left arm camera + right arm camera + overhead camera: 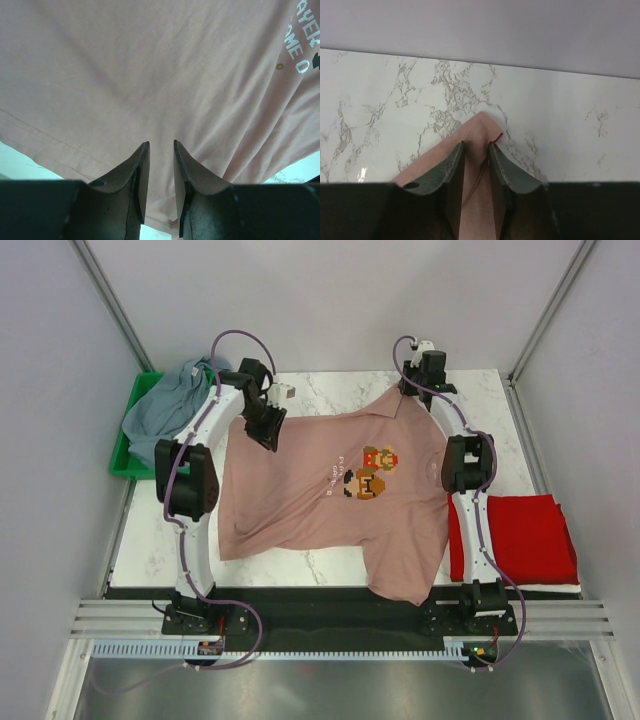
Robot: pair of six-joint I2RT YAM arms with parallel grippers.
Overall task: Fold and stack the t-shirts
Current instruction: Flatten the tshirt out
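Top external view: dusty-pink tee [310, 500] spread wrinkled over the veined marble table [330, 390], pixel print up.
I see the left gripper [161, 145] part open and empty above the shirt's left part. The right gripper [476, 145] is part open around a pointed far-right corner lying on the marble. A red tee [525, 535] sits folded square at the right edge, and a grey-blue tee [170, 405] lies crumpled in the green plastic bin [125, 455].

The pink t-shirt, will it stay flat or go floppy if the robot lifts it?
Probably floppy: the pink t-shirt wrinkles and sags past the table edge. It is likely light, since it looks like thin cloth.
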